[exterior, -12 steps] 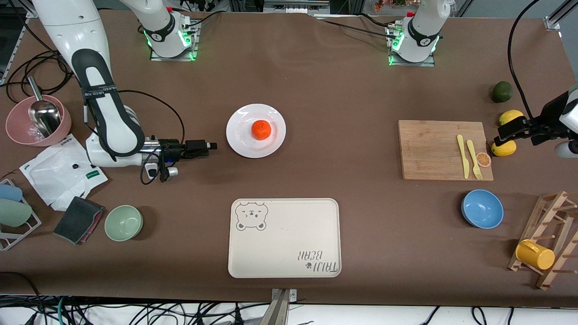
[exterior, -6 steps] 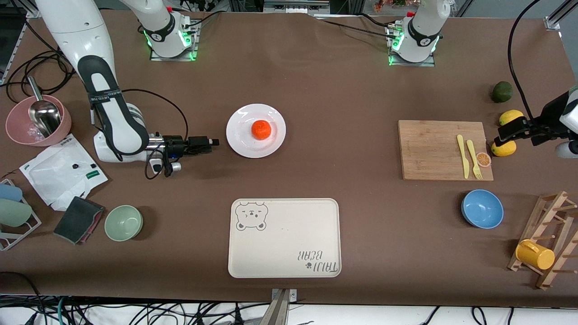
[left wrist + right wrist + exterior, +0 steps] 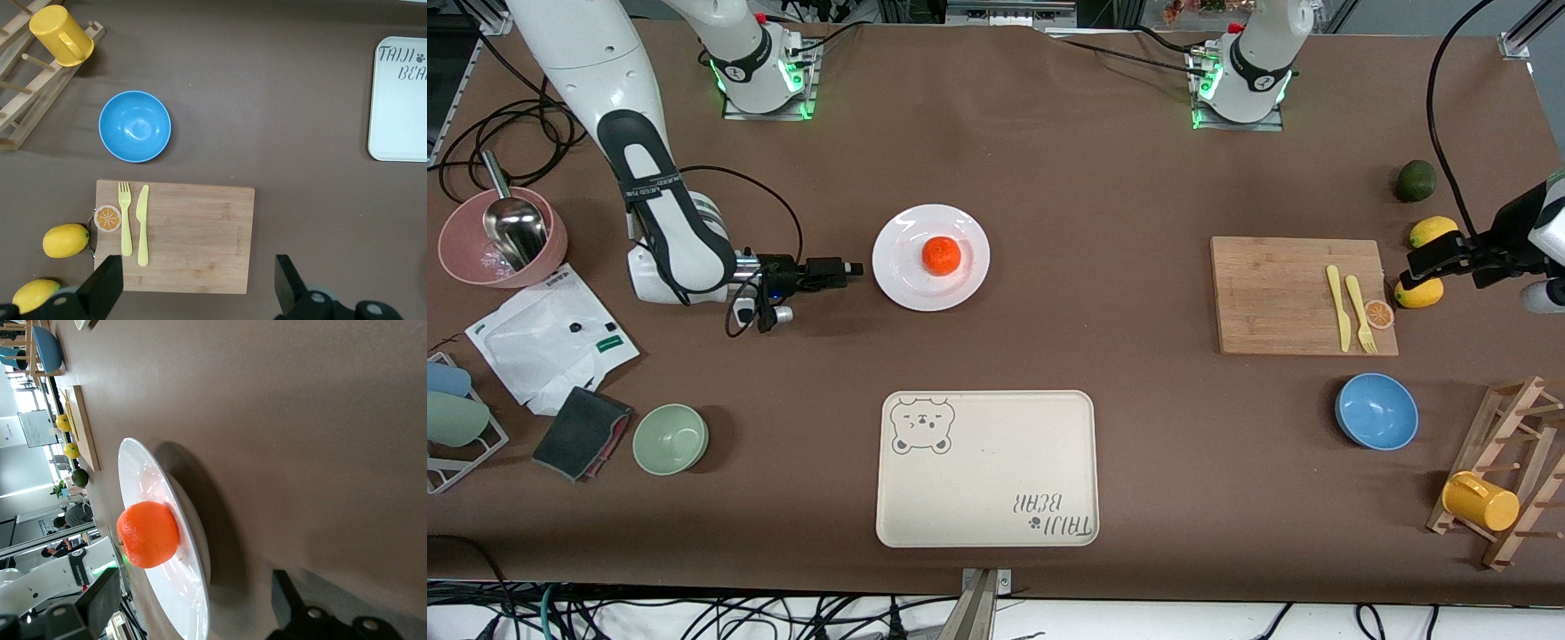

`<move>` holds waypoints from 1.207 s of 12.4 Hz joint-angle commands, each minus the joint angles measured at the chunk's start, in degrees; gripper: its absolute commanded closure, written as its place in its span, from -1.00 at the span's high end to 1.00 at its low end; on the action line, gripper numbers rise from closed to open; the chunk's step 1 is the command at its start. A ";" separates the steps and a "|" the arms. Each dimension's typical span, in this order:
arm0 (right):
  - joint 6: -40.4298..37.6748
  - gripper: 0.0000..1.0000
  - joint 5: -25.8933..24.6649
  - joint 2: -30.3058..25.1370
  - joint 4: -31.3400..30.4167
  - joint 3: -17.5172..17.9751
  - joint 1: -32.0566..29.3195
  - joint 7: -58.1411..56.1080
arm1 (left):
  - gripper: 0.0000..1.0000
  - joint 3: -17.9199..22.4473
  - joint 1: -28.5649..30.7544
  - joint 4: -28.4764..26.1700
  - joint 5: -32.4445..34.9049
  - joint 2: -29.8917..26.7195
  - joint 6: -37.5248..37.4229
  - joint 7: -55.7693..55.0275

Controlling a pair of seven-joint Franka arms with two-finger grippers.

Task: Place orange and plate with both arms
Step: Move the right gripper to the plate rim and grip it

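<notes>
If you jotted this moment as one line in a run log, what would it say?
orange: on white plate | right claw: open, low beside plate rim | left claw: open, waiting over lemon beside cutting board

Small orange [image 3: 941,255] centred on round white plate [image 3: 897,277], mid-table

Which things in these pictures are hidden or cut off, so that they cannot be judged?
- Front view: the left tool covers part of one lemon; the arm is cut by the edge.
- Right wrist view: the plate is cut off at the edge; the right tool shows only fingertips.
- Front view: the pink bowl contents are too small to tell, besides the metal scoop.
</notes>
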 commanded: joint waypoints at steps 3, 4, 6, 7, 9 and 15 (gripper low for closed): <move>5.27 0.94 6.20 -2.87 -4.09 4.09 -0.04 -2.85 | 1.00 -0.17 0.30 2.14 -0.91 1.07 -0.42 0.51; 5.36 0.88 6.21 -2.96 -4.18 4.28 -0.04 -2.94 | 1.00 -0.17 0.30 2.14 -0.91 1.07 -0.42 0.51; 5.36 0.81 6.21 -3.22 -4.18 4.63 -0.04 -3.20 | 1.00 -0.17 0.30 2.14 -0.91 1.07 -0.42 0.51; 5.45 0.73 6.21 -3.22 -4.18 4.63 0.05 -4.16 | 1.00 -0.17 0.39 2.14 -0.91 1.07 -0.33 0.51; 5.80 0.64 6.21 -3.39 -4.79 4.80 0.22 -5.22 | 1.00 -0.17 0.30 2.14 -0.91 1.07 -0.42 0.51; 9.40 0.36 7.79 -4.54 -7.95 6.56 0.40 -10.58 | 1.00 -0.17 0.30 2.14 -0.91 0.98 -0.42 0.51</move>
